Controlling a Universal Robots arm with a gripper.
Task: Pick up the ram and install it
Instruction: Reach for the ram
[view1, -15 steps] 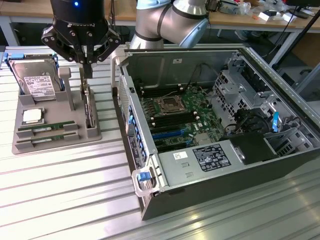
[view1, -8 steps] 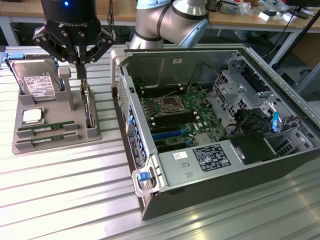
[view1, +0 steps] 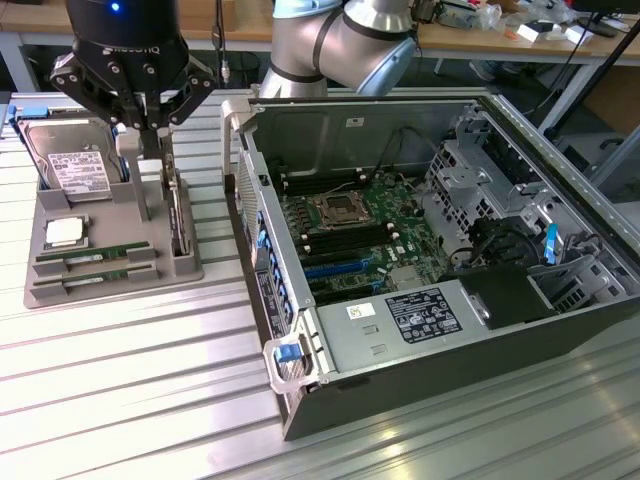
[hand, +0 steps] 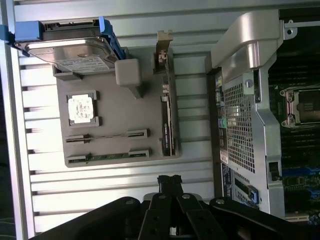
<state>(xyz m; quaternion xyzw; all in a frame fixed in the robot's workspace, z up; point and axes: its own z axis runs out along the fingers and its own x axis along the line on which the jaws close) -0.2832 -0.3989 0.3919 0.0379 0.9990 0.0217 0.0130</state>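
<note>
Two ram sticks (view1: 95, 255) (hand: 107, 155) lie on edge in parallel slots at the near end of a grey holder tray (view1: 110, 285) (hand: 117, 100), on the exterior view's left. My gripper (view1: 150, 124) (hand: 169, 180) hangs above the tray's right side, to the right of a grey post (view1: 132, 175). It is shut, with its fingers pressed together and nothing between them. It is well clear of the ram. The open computer case (view1: 300, 135) lies on the exterior view's right, with its motherboard (view1: 350, 215) exposed.
The tray also carries a hard drive (view1: 68, 160) (hand: 70, 50), a square silver CPU (view1: 63, 232) (hand: 81, 108) and an upright card with a bracket (view1: 178, 215) (hand: 167, 120). The case's metal handle (hand: 245, 45) stands close beside the tray. All of this rests on a ribbed metal table (view1: 130, 400).
</note>
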